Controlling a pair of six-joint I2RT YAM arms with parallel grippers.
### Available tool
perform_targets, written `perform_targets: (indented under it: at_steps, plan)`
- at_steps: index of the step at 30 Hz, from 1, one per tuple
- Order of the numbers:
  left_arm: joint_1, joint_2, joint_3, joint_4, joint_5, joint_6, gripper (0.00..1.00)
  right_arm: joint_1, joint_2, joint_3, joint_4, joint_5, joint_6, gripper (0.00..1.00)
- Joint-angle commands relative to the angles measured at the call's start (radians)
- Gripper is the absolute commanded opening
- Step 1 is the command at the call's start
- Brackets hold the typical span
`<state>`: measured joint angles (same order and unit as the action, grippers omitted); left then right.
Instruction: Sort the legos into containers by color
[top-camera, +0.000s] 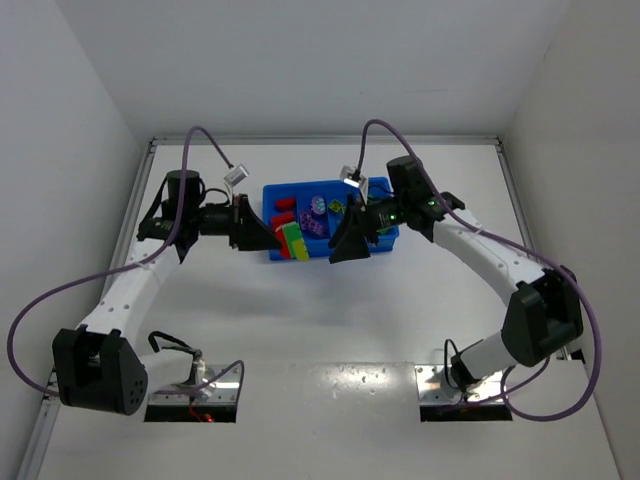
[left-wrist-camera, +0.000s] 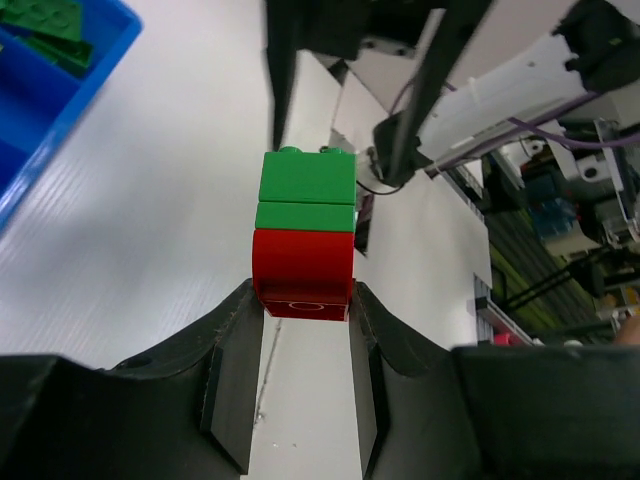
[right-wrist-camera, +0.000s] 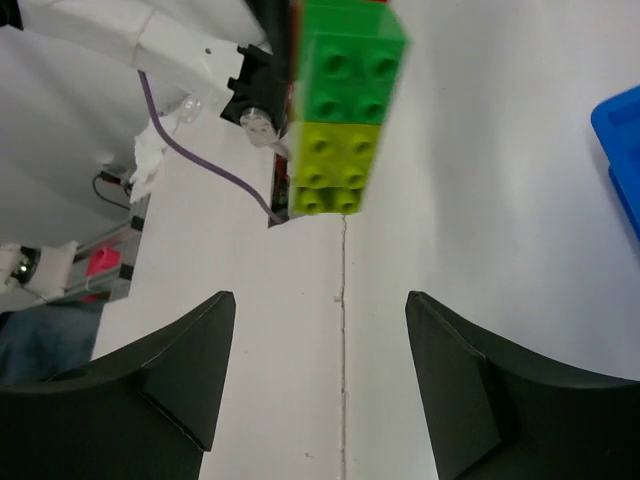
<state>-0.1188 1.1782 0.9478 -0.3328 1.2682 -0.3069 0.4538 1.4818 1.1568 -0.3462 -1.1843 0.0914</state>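
Note:
My left gripper (left-wrist-camera: 305, 300) is shut on the red brick at the base of a lego cluster (left-wrist-camera: 305, 215) with two green bricks stacked on it. In the top view the left gripper (top-camera: 270, 238) holds this cluster (top-camera: 292, 243) just in front of the blue tray (top-camera: 275, 190). My right gripper (right-wrist-camera: 320, 300) is open and empty, facing the cluster's green and yellow-green end (right-wrist-camera: 340, 110) from a short distance. From above the right gripper (top-camera: 342, 247) is to the cluster's right. The tray holds red (top-camera: 283, 208), purple (top-camera: 317, 218) and green (top-camera: 336, 207) bricks.
The tray's corner with dark green bricks (left-wrist-camera: 45, 30) shows at the upper left of the left wrist view, and its blue edge (right-wrist-camera: 620, 150) at the right of the right wrist view. White walls close in the table on three sides.

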Motion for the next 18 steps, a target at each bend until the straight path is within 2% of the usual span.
perform_targets:
  at_steps: [1, 3, 10, 18]
  plan:
    - [-0.027, -0.014, 0.071, 0.055, 0.142, 0.019, 0.05, 0.022, 0.017, -0.019, 0.189, -0.046, 0.131, 0.7]
    - [-0.038, -0.005, 0.08, 0.055, 0.142, 0.028, 0.05, 0.043, 0.032, -0.028, 0.234, -0.031, 0.186, 0.74]
    - [-0.047, 0.005, 0.071, 0.055, 0.142, 0.028, 0.05, 0.072, 0.095, 0.004, 0.325, -0.04, 0.284, 0.75]
    - [-0.056, 0.014, 0.071, 0.055, 0.132, 0.028, 0.05, 0.109, 0.13, 0.063, 0.325, -0.058, 0.284, 0.75]
